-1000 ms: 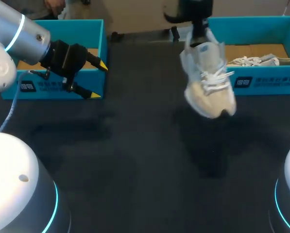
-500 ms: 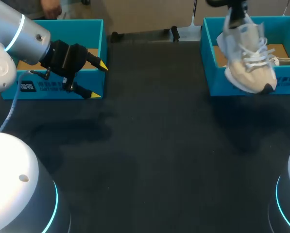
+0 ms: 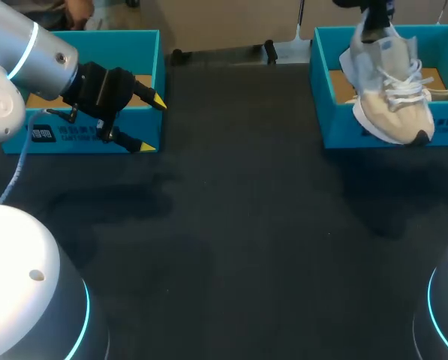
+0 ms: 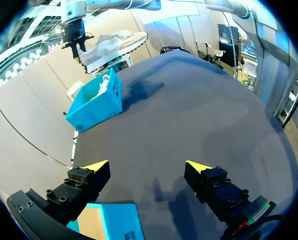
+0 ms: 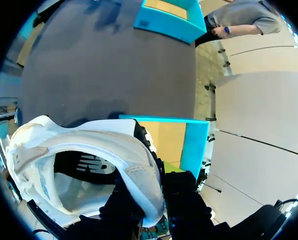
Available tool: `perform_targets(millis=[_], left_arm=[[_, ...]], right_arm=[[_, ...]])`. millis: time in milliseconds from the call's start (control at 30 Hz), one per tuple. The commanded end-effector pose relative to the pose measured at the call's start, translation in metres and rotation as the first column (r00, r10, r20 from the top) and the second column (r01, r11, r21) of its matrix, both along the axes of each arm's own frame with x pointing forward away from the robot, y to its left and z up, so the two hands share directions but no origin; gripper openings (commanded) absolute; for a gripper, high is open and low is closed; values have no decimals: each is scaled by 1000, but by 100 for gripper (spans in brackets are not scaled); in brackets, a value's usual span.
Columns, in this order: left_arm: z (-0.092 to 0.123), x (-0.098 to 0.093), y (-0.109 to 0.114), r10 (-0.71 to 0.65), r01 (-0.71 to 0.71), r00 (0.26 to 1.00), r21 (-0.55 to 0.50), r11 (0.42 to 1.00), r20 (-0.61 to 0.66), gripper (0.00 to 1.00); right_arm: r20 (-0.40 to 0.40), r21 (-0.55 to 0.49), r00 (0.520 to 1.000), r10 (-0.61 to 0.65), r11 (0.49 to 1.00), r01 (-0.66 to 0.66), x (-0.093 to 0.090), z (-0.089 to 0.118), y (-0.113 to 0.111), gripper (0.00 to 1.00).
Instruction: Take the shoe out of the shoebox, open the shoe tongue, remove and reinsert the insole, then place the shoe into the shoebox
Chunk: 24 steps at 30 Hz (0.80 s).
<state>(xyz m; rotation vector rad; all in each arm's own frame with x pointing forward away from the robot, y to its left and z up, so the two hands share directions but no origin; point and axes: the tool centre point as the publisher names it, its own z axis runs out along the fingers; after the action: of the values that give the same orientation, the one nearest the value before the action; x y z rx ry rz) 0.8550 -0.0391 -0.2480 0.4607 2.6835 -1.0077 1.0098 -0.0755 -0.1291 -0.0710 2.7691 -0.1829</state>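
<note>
A white and grey shoe [image 3: 392, 90] hangs toe-down over the front wall of the right teal shoebox [image 3: 323, 112]. My right gripper [image 3: 374, 26] is shut on its heel collar from above. In the right wrist view the shoe [image 5: 89, 145] opens wide ahead of the right gripper [image 5: 156, 197], whose black fingers pinch the heel rim; the shoebox [image 5: 194, 145] lies below. My left gripper [image 3: 150, 124] stands open in front of the left teal box [image 3: 133, 41], holding nothing. The left wrist view shows the left gripper [image 4: 148, 167] open, with the shoe [image 4: 114, 42] and shoebox [image 4: 96, 102] far ahead.
A second white shoe [image 3: 441, 94] lies inside the right shoebox on its brown floor. The left box's corner [image 4: 109, 222] sits just under my left gripper. The dark table [image 3: 231, 225] stretches between the two boxes.
My right arm has carried the shoe from above the table's middle to the right and back, to over the right shoebox. The left arm has not moved.
</note>
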Motion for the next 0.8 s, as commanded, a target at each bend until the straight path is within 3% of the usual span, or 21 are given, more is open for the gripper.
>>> perform_targets(millis=[33, 233, 467, 800], left_arm=[[0, -1, 0, 1, -1, 1000, 4, 1000, 1, 100], [0, -1, 0, 1, -1, 1000, 4, 1000, 1, 100], [0, -1, 0, 1, -1, 1000, 4, 1000, 1, 100], [0, -1, 0, 1, -1, 1000, 4, 1000, 1, 100]], right_arm=[[-1, 0, 1000, 0, 1000, 0, 0, 1, 0, 0], [-1, 0, 1000, 0, 1000, 0, 0, 1, 0, 0], [-27, -3, 998, 55, 998, -55, 36, -9, -35, 0], [-64, -44, 993, 95, 994, -98, 91, -11, -102, 0]])
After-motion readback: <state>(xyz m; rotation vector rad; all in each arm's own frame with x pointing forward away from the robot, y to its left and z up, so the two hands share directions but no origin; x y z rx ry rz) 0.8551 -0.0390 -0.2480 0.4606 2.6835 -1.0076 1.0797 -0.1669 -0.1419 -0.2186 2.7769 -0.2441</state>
